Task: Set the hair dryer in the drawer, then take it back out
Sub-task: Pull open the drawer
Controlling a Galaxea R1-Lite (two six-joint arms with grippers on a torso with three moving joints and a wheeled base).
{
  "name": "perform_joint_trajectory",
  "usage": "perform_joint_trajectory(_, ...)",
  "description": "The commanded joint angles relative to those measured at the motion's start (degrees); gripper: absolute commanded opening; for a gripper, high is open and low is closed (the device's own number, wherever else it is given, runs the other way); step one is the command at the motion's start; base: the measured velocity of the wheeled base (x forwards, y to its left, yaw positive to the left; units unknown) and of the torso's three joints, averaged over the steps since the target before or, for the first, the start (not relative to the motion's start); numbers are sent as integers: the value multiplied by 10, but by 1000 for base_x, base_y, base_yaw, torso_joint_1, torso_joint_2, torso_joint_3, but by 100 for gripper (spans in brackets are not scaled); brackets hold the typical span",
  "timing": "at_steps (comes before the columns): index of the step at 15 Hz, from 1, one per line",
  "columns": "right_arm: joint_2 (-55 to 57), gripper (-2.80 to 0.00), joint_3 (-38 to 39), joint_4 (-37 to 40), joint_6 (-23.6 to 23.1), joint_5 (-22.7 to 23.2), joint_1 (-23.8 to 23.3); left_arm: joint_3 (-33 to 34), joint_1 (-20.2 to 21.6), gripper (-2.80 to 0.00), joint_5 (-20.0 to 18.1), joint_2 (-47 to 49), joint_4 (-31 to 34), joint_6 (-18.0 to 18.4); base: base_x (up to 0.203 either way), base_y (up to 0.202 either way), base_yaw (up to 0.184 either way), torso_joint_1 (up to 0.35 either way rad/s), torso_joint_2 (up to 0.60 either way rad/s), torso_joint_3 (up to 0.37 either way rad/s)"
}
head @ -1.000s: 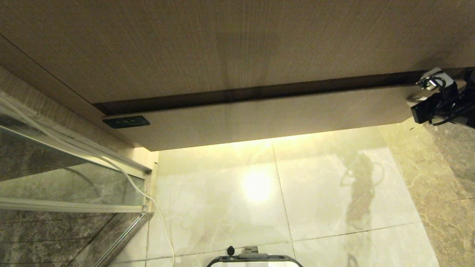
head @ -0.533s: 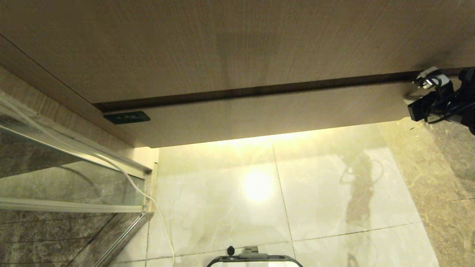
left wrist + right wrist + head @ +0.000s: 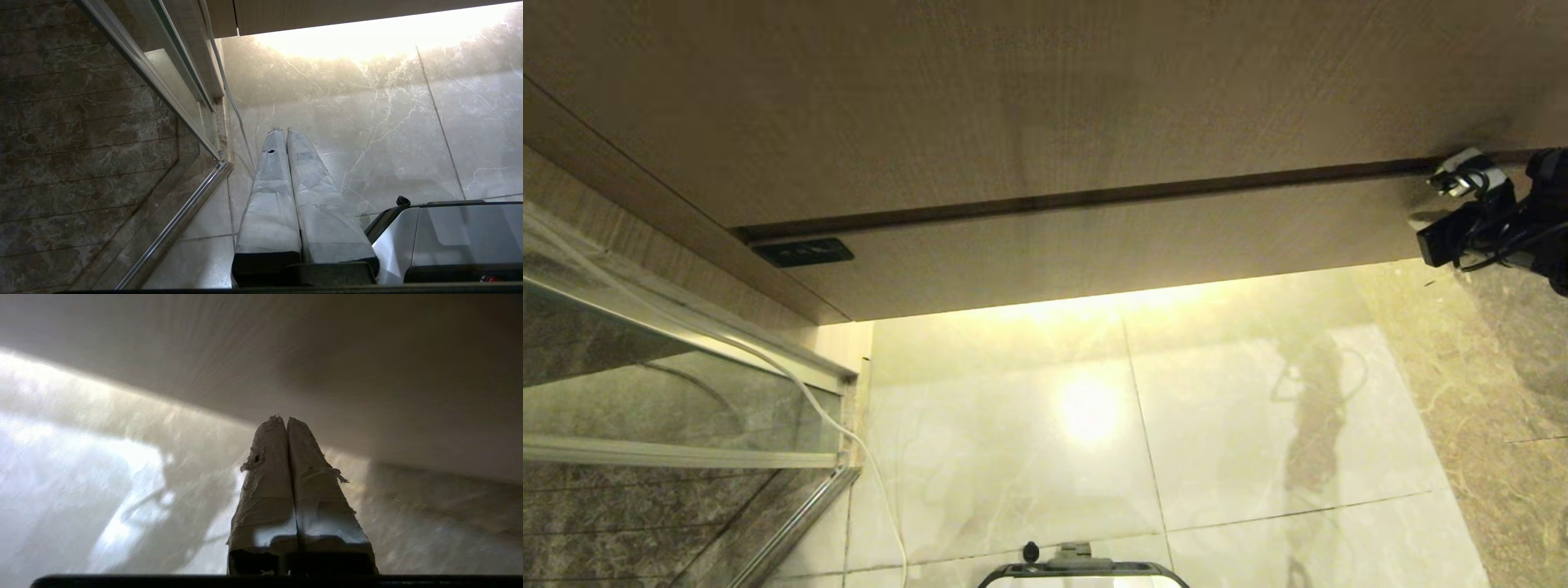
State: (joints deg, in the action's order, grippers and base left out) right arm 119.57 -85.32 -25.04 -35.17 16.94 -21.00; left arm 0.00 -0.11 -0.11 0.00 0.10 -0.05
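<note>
A wide wood-grain drawer (image 3: 1094, 253) runs across the middle of the head view, its low front carrying a small dark label (image 3: 803, 252) toward the left of the frame. Only a thin dark gap separates it from the taller, plain wood-grain panel (image 3: 1013, 106) that fills the upper part of the frame. The hair dryer cannot be seen in any view, so I cannot tell where it is.

At the far right edge of the head view, level with that gap, the right arm (image 3: 1494, 216) reaches in, black and draped with cables (the fingertips themselves are hidden there). In the right wrist view, the right gripper (image 3: 284, 421) appears at centre frame with its two tape-wrapped fingers (image 3: 265, 490) pressed together and holding nothing, their tips close to the pale wood surface that fills the upper part of that frame.

The left gripper (image 3: 282, 131) shows at centre frame in the left wrist view, pointing down at the marble floor tiles (image 3: 367, 122); its wrapped fingers also lie together, empty. Beside it, at the lower right of that frame, is part of the robot's base (image 3: 449, 241).

A glass shower partition (image 3: 645, 384) with a metal frame occupies the lower left of the head view, and a thin white cord (image 3: 849, 441) trails down past it. A bright light reflects off the glossy tiles below the drawer.
</note>
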Motion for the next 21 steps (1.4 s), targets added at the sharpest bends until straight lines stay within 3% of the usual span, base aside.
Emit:
perform_joint_trajectory(1, -23, -280, 15, 54, -4, 0, -1, 0, 0, -280, 0, 0, 0, 0, 0, 0, 0, 0, 0, 0)
perform_joint_trajectory(6, -114, -280, 94, 188, -13, -5, 0, 0, 0, -280, 0, 0, 0, 0, 0, 0, 0, 0, 0, 0)
perform_joint_trajectory(9, -192, -280, 143, 223, -16, -6, 7, 0, -1, -280, 0, 0, 0, 0, 0, 0, 0, 0, 0, 0)
perform_joint_trajectory(14, -384, -280, 252, 259, -22, -5, 72, 0, 0, -280, 0, 0, 0, 0, 0, 0, 0, 0, 0, 0)
perform_joint_trajectory(15, -427, 0, 278, 265, -22, -5, 97, 0, -1, -280, 0, 0, 0, 0, 0, 0, 0, 0, 0, 0)
perform_joint_trajectory(18, -523, 0, 345, 286, -41, -9, 191, 1, 0, -280, 0, 0, 0, 0, 0, 0, 0, 0, 0, 0)
perform_joint_trajectory(21, -594, 0, 391, 296, -78, -20, 219, 0, 0, -280, 0, 0, 0, 0, 0, 0, 0, 0, 0, 0)
